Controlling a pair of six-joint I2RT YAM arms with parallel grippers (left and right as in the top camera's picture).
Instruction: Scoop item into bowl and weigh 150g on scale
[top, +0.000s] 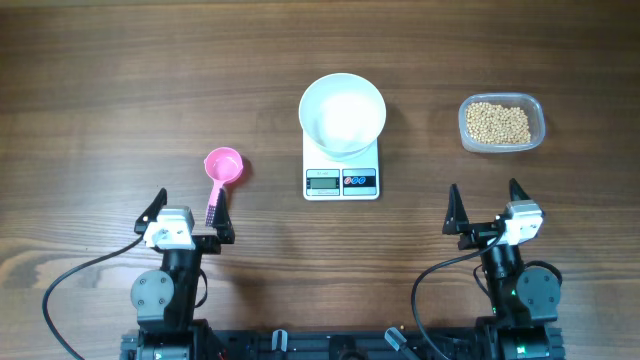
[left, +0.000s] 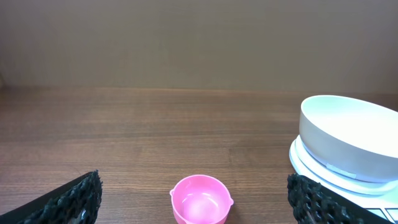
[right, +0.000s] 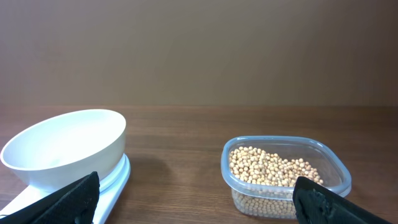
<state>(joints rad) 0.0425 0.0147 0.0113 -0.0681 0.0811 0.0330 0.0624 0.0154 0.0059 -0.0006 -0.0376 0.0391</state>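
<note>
On the wood table (top: 100, 100), left gripper (top: 190, 196) and right gripper (top: 484, 188) gape; round, perhaps ceramic bowl (top: 342, 112) tops scale (top: 342, 182).

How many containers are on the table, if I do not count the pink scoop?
2. The white bowl sits on the scale in the middle; the clear tub, holding the beans, stands to the right of it. None seems hidden.

Scale (top: 342, 190) display unreadable; scoop (left: 200, 202) handle cut off.
</note>
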